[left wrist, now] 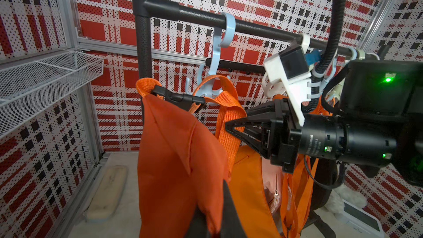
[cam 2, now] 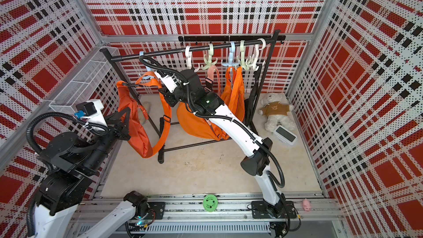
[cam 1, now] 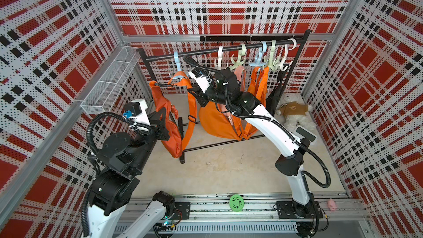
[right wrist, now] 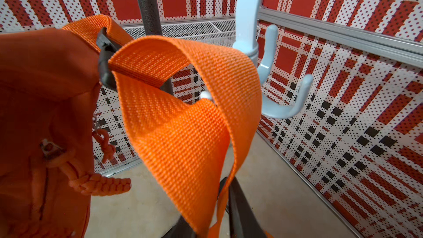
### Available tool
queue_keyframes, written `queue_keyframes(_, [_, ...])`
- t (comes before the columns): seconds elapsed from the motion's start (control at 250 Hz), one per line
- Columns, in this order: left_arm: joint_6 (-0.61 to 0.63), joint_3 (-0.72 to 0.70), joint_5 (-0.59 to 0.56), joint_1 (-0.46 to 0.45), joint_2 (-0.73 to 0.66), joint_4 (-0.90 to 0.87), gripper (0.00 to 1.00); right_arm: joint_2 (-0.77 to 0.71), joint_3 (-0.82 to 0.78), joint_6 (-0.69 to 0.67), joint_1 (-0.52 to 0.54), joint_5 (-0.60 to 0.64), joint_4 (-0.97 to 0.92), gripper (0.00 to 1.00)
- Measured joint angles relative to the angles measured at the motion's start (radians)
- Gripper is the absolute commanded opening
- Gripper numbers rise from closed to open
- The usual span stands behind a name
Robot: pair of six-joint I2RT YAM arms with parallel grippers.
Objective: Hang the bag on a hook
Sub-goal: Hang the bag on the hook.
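The strap point(right wrist: 183, 122), closest to you, drapes over the blue hook point(left wrist: 215, 58) just above your right claw point(left wrist: 227, 126), grip impossible to tell; your left claw point(left wrist: 212, 207) pinches the bag point(left wrist: 174, 156) below.

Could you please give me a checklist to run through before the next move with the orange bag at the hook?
1. The strap lies over a prong of the light blue hook: ok, both wrist views show it draped there.
2. That hook sits on the rail: ok.
3. The left gripper is shut on the orange bag: ok.
4. The right gripper is clear of the strap: cannot tell, the strap runs right by its fingers.
5. The hook alone carries the bag: cannot tell while the left gripper supports it.
6. The neighbouring orange bag hangs apart: ok.
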Motion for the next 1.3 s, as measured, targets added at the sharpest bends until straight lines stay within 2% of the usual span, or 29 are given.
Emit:
queue_keyframes(0.312, [-0.014, 0.015, 0.051, 0.008, 0.006, 0.002, 0.0, 0.0, 0.031, -0.015, -0.013, 0.023, 0.01, 0.24])
queue_keyframes(0.808, [-0.022, 0.039, 0.069, 0.013, 0.033, 0.018, 0.0, 0.014, 0.15, -0.033, -0.023, 0.02, 0.088, 0.27])
queue_keyframes(1.301, [-0.066, -0.053, 0.081, 0.031, -0.027, 0.0, 0.0, 0.116, 0.151, -0.023, -0.026, -0.036, 0.076, 0.2])
